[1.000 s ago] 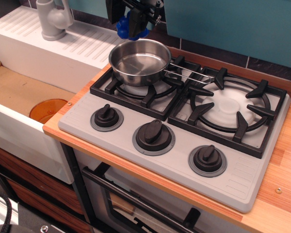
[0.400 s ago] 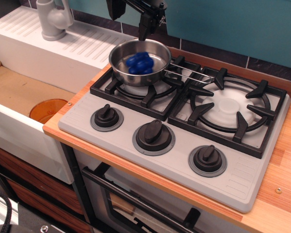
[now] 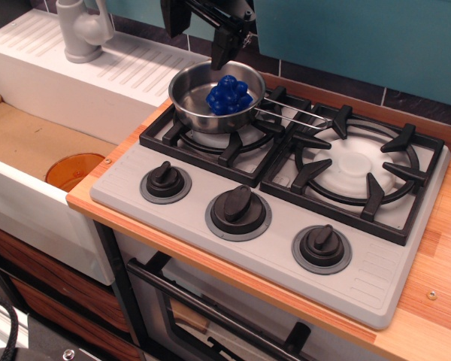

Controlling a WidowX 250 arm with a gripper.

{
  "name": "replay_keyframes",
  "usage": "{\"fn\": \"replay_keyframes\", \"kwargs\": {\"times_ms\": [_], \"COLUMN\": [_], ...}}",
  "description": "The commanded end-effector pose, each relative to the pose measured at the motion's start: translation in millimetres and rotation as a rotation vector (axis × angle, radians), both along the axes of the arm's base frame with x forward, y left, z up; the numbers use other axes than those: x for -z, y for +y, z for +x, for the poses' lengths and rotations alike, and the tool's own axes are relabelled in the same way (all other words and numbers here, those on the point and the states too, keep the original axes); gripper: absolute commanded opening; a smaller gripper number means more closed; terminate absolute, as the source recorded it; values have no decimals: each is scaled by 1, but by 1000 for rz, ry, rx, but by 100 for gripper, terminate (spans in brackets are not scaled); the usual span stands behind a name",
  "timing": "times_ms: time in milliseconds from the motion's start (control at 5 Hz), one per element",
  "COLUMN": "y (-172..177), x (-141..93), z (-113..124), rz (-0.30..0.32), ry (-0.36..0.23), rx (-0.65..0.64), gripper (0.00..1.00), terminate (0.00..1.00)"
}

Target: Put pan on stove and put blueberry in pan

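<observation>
The shiny steel pan [image 3: 194,101] stands on the left rear grate of the grey stove [image 3: 361,263], its wire handle pointing right. The blueberry [image 3: 228,95], a cluster of glossy blue balls, lies inside the pan toward its right side. My black gripper [image 3: 201,34] hangs above the pan's far rim at the top of the view. Its fingers [image 3: 224,45] are spread apart and hold nothing. The upper part of the gripper is cut off by the frame edge.
A white sink [image 3: 30,188] is on the left with an orange disc [image 3: 74,170] in its basin and a grey tap [image 3: 83,30] behind. Three black knobs [image 3: 239,210] line the stove front. The right burner grate [image 3: 357,169] is bare. A teal wall stands behind.
The blueberry left my gripper and dropped into the pan, then settled to the pan's right side. The gripper opened and stays above the pan's far rim.
</observation>
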State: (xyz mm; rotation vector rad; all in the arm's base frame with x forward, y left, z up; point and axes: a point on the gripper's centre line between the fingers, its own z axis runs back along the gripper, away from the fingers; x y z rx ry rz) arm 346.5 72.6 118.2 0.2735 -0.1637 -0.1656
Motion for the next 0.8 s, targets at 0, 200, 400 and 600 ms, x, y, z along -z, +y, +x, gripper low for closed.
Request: {"fn": "replay_keyframes", "kwargs": {"times_ms": [0, 200, 400, 600], "y": [-17, -27, -36, -41], "x": [-31, -30, -32, -35], "z": [-1, -3, 1, 6], "rz": [-53, -102, -166, -150], "ry": [-38, -43, -50, -61], "rx": [-4, -10, -35, -44], "gripper": [100, 100, 100, 100], "terminate": [0, 0, 0, 100]}}
